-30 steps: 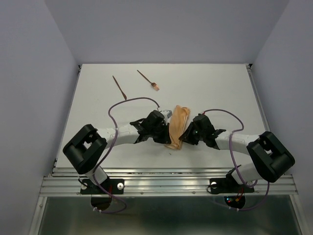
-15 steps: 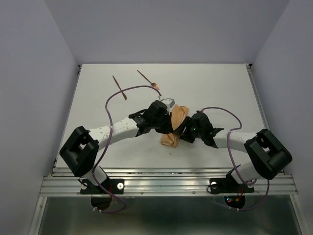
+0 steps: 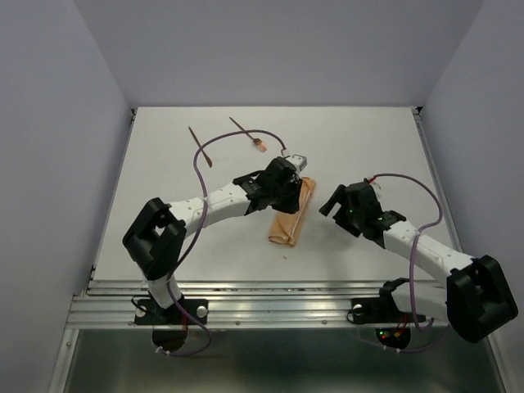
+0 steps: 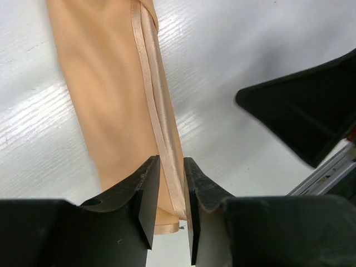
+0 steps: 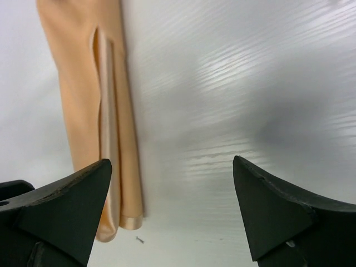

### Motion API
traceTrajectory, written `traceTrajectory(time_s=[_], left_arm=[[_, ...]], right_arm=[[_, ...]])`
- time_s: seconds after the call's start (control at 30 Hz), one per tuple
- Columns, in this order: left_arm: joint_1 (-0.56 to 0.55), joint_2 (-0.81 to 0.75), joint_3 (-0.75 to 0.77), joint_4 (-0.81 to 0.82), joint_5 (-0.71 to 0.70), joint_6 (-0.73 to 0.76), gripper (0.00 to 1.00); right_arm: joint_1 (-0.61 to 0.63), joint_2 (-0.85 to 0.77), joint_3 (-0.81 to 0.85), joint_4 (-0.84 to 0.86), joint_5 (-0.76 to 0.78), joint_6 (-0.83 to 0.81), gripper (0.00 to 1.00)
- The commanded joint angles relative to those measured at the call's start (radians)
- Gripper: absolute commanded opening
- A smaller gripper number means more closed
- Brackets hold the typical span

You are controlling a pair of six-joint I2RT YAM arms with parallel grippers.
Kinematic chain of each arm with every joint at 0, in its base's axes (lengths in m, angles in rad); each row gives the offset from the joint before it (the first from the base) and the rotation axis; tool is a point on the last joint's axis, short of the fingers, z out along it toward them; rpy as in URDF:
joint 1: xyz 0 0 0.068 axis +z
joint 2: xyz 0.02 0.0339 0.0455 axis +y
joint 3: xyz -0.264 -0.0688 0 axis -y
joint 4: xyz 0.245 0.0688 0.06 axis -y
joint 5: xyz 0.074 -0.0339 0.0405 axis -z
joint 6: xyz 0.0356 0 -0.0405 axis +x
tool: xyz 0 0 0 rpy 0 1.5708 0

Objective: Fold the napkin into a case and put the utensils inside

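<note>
While left tool (image 4: 170, 167) sits barely parted astride the hem of the case (image 4: 105, 100), right tool (image 5: 171, 167) spread wide beside the case, lifting off risks snagging and unfolding the layers.

I see a white table (image 3: 368, 139), pale grey walls (image 3: 57, 123) around it, a metal rail (image 3: 278, 309) along its near edge, and a tiny dark speck (image 5: 139, 240) on top.

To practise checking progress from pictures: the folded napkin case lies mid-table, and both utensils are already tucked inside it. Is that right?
Not quite. The case does lie mid-table, but the utensils are not inside it. The top external view shows the forked one and the plain one lying bare on the table, beyond the case toward the far left.
</note>
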Motion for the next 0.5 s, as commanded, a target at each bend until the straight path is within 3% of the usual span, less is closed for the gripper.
traceTrajectory(time_s=[0.0, 0.17, 0.27, 0.47], left_arm=[[-0.031, 0.05, 0.08, -0.022, -0.035, 0.035, 0.38], [-0.081, 0.127, 0.135, -0.057, -0.122, 0.044, 0.53], [-0.107, 0.177, 0.18, -0.108, -0.195, 0.044, 0.67], [-0.156, 0.262, 0.253, -0.16, -0.319, 0.056, 0.69]], right_arm=[[-0.105, -0.071, -0.008, -0.144, 0.084, -0.088, 0.94], [-0.269, -0.09, -0.008, -0.178, 0.041, -0.159, 0.93], [-0.3, -0.088, -0.002, -0.179, 0.027, -0.191, 0.93], [-0.3, -0.065, 0.007, -0.178, 0.001, -0.194, 0.93]])
